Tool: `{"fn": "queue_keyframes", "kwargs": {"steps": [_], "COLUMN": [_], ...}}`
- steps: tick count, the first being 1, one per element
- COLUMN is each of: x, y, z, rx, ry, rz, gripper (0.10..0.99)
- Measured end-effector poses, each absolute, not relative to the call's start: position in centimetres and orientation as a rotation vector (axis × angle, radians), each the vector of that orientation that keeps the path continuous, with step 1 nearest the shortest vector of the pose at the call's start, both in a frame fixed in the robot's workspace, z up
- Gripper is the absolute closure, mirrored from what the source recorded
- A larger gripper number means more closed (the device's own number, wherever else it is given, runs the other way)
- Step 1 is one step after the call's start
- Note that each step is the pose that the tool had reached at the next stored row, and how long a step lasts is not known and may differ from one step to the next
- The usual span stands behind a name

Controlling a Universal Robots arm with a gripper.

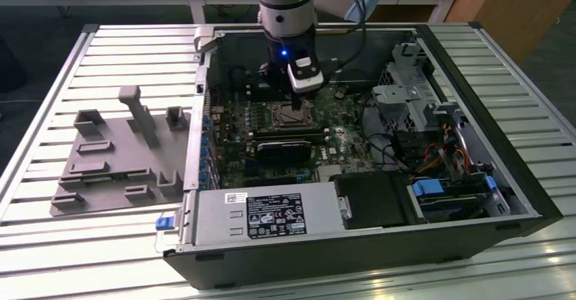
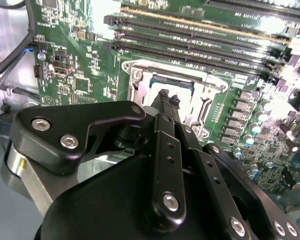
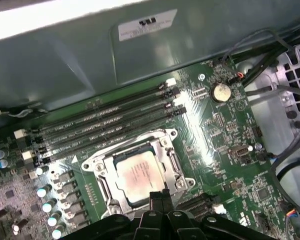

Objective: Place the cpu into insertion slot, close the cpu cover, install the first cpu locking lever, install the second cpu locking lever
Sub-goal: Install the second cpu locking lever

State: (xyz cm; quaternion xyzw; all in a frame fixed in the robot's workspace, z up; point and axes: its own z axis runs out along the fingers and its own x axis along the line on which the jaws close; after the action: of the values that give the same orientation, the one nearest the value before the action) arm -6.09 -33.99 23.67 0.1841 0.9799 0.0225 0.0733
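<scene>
The cpu [image 3: 136, 174], a flat silvery-grey square, lies in the socket on the green motherboard. The cpu cover [image 3: 173, 161], a thin metal frame, sits flat around it. My gripper [image 3: 160, 193] hovers at one edge of the socket with its two black fingers pressed together and nothing visible between them. In the second wrist view the gripper [image 2: 168, 95] points down at the cover's rim [image 2: 136, 76], with a strip of the cpu [image 2: 182, 89] showing beyond the tips. In the exterior view the gripper [image 1: 295, 102] hangs just above the socket [image 1: 293, 117] inside the open case. I cannot make out the locking levers.
Memory slots [image 3: 105, 127] run beside the socket. A black card [image 1: 286, 150] lies just in front of it, with the power supply [image 1: 261, 216] nearer still. Drive cage [image 1: 409, 87] and cables [image 1: 396, 155] crowd the exterior view's right. A grey fixture [image 1: 117, 158] lies outside the case.
</scene>
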Motion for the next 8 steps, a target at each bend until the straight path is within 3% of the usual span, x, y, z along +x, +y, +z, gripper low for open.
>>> {"fn": "queue_keyframes", "kwargs": {"steps": [8], "x": [-6.1], "y": [-35.4], "z": [23.7], "rx": [0.553], "ry": [2.943], "rz": [0.067], "gripper": [0.984]}}
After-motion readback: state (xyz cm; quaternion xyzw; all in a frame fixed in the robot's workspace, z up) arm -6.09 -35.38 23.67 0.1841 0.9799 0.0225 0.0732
